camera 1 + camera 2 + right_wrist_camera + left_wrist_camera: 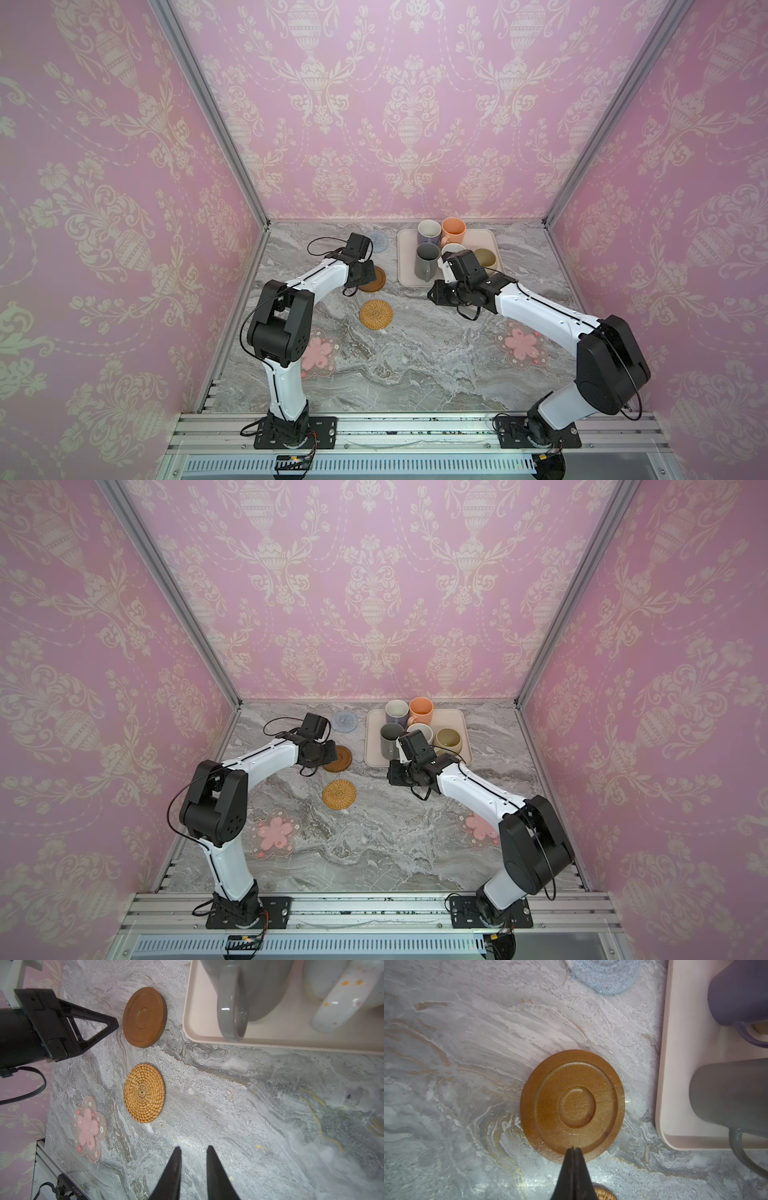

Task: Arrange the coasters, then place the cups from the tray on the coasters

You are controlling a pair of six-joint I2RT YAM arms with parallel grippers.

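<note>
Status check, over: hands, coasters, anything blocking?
Left hand shut, tips at brown coaster rim. Right hand slightly open, empty. All five cups on tray. Nothing in the way.

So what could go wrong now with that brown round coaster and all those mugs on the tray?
The shut left gripper sits at the rim of the brown round wooden coaster; a push might slip over it or shove it against the pale pink rectangular tray nearby. The tall dark grey mug stands close beside the speckled white mug on that tray, so lifting one might knock the other.
</note>
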